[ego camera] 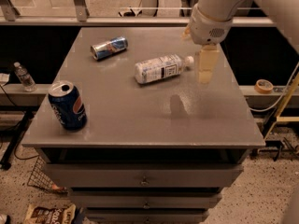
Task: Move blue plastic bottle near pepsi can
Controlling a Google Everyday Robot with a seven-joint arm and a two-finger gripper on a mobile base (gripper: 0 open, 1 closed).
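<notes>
The blue plastic bottle (161,69) lies on its side in the middle of the grey table (140,125), its white cap pointing right. The pepsi can (68,105) stands upright near the table's front left corner, well apart from the bottle. My gripper (207,65) hangs from the white arm above the table, just right of the bottle's cap and not touching it. It holds nothing that I can see.
A slimmer silver-and-blue can (109,47) lies on its side at the back left of the table. A tiny water bottle (23,77) stands on a ledge to the left. A tape roll (264,85) lies on the right ledge. Drawers are below the tabletop.
</notes>
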